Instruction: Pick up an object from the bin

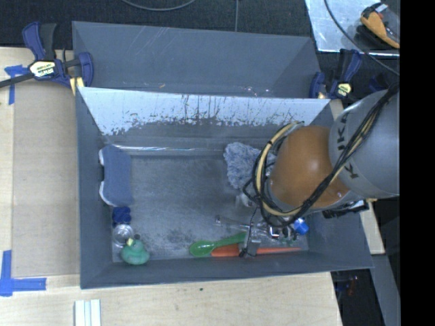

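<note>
My gripper (252,242) is low in the bin's front right part, under the arm's wrist. It hangs right over a long orange-red stick-like thing (225,252) that lies along the front wall. A green spoon-shaped thing (203,248) lies just left of the gripper, touching the orange-red one. A crumpled grey-blue cloth (239,163) lies behind the gripper, partly hidden by the arm.
At the bin's left wall a dark blue pad on a white piece (116,175) stands on end. In front of it are a small blue thing (122,214), a clear ball (122,232) and a green toy (134,253). The arm covers the bin's right side.
</note>
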You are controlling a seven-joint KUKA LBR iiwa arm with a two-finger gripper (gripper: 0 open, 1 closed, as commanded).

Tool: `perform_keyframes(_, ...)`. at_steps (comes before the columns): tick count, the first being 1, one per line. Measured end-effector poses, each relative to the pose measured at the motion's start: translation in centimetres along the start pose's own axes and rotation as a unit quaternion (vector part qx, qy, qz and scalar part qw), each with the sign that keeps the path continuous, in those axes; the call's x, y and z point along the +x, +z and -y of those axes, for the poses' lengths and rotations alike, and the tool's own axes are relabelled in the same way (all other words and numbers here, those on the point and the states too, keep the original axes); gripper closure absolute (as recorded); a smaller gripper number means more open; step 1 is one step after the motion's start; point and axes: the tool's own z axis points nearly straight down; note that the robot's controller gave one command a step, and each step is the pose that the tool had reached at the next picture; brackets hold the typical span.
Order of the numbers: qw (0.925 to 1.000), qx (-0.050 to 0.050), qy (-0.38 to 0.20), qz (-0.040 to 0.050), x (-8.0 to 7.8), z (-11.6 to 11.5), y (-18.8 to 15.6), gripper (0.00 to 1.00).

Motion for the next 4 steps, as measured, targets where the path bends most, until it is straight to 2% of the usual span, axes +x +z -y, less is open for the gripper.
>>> perform_keyframes(1, 1.0000, 0.001, 0.006, 0.0026, -0.4, 0.5, -0.2, 1.00)
perform_keyframes(3, 1.0000, 0.001, 0.009, 0.0022, -0.3, 0.9, -0.2, 1.00)
perform_keyframes(4, 0.9995, 0.000, 0.031, 0.0039, -2.7, 1.8, -0.1, 1.00)
